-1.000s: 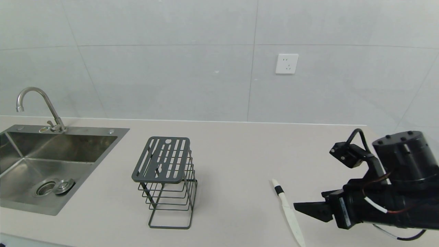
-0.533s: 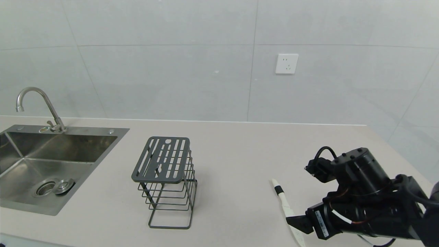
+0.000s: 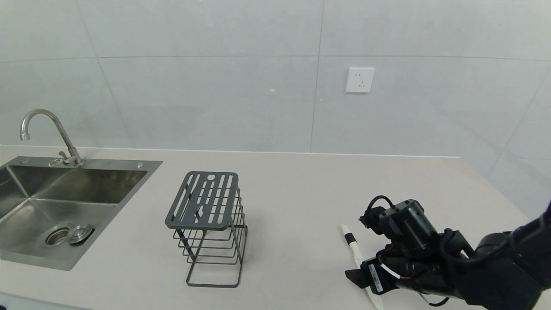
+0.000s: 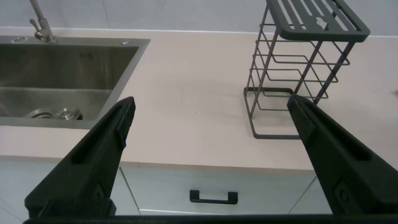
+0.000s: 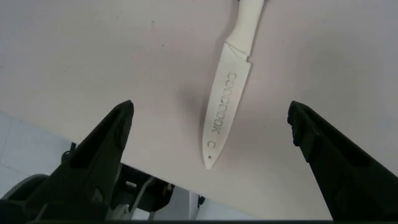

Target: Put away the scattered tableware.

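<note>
Since the knife [image 5: 231,74] lay flat near the counter [image 3: 301,189] front edge, the right gripper [image 5: 209,113], jaws open, risked nudging it off.

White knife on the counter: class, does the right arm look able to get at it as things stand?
Probably yes: the right gripper is open right above the white knife, its fingers either side of the blade, nothing between.

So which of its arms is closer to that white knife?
Right. The right gripper hangs just above the knife, its open fingers on either side of the blade. The left gripper is off towards the rack and sink.
</note>
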### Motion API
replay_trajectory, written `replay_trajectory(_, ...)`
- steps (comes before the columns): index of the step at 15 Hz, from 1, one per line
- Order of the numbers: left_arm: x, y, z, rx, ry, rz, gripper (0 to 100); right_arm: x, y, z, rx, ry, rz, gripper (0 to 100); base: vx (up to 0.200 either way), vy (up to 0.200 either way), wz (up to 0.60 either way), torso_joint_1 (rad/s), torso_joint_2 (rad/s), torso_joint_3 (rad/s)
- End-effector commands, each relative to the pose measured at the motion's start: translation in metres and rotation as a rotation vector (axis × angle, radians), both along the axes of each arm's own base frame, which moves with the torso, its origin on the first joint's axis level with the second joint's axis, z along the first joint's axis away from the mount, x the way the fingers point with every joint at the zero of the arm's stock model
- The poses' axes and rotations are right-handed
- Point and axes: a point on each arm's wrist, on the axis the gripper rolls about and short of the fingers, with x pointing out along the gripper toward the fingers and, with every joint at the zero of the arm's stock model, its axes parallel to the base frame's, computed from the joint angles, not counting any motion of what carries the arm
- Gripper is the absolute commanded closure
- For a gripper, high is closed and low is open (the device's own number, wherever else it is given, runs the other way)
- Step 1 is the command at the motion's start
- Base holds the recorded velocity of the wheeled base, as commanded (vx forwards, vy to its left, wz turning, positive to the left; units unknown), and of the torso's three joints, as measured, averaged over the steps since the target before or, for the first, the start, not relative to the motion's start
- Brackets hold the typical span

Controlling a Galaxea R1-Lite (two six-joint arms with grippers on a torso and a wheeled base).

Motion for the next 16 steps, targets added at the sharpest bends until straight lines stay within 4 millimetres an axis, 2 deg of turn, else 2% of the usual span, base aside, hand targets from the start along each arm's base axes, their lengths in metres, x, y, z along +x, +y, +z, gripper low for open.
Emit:
replay_trajectory(1, 0.0, 0.0, 0.0, -0.001, 0.001, 0.0, 0, 0.007, 0.001, -0.02, -0.047, 0.022, -0.027, 0, 0.0, 0.0, 0.0, 0.0, 0.0, 0.0)
replay_trajectory(4, 0.0, 0.0, 0.0, -0.004, 0.001, 0.002, 0, 0.012, 0.004, -0.032, -0.062, 0.035, -0.032, 0, 0.0, 0.0, 0.0, 0.0, 0.0, 0.0)
replay_trajectory(11, 0.0, 0.0, 0.0, -0.002, 0.001, 0.002, 0, 0.025, 0.009, -0.038, -0.049, -0.011, -0.052, 0, 0.0, 0.0, 0.0, 0.0, 0.0, 0.0)
replay_trajectory(16, 0.0, 0.0, 0.0, -0.004, 0.001, 0.0, 0, 0.028, 0.007, -0.043, -0.056, -0.003, -0.061, 0, 0.0, 0.0, 0.0, 0.0, 0.0, 0.0)
